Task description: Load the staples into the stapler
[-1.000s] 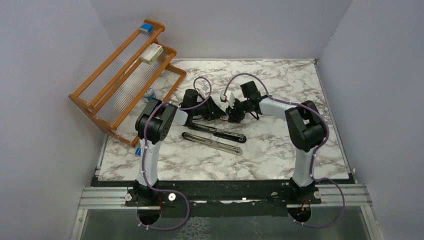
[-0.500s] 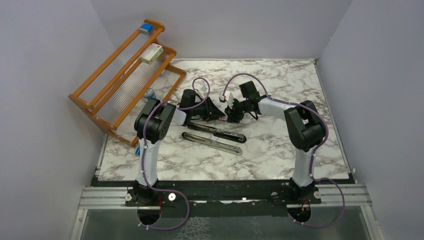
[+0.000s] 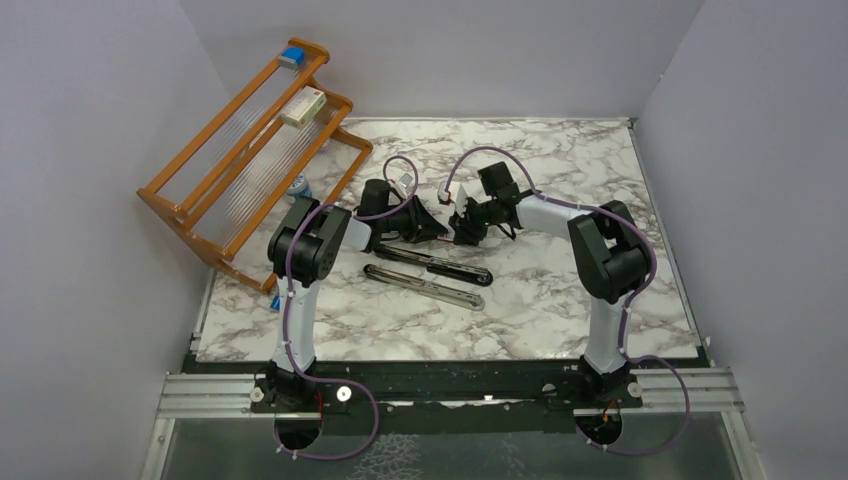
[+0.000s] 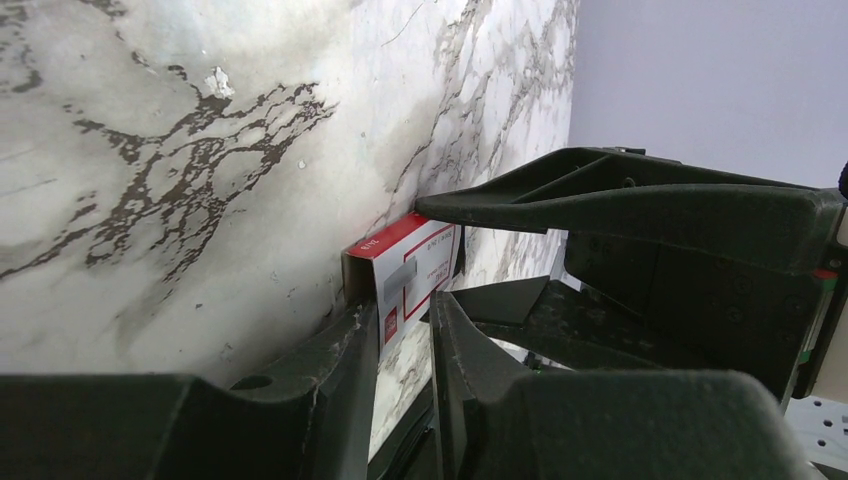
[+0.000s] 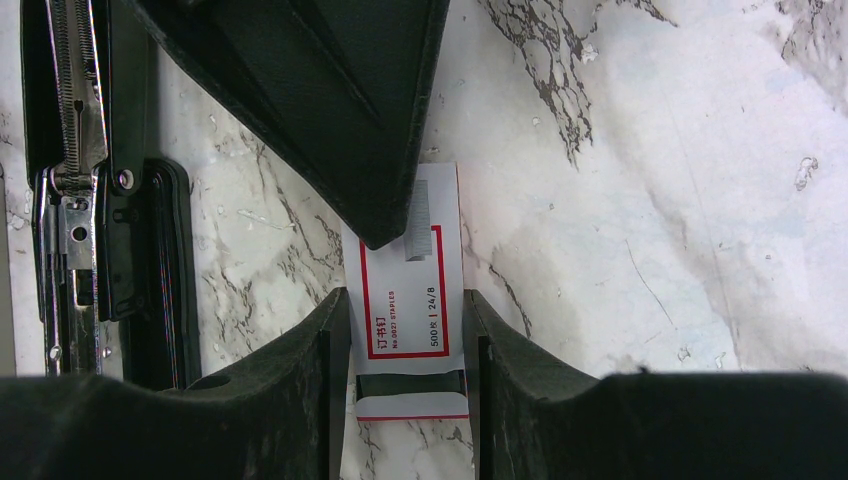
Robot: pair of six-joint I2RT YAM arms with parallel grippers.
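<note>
R end effector [image 5: 405, 298] gripping staples pkt [image 5: 402, 328], marked 24/8

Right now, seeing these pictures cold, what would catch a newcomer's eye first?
The two arms meet nose to nose mid-table: the right gripper clamps a small red-and-white staple packet by its sides, while the left gripper reaches its other end. Just nearer the bases, the black stapler lies swung open flat on the marble table. An orange wooden rack stands at the far left corner.
</note>
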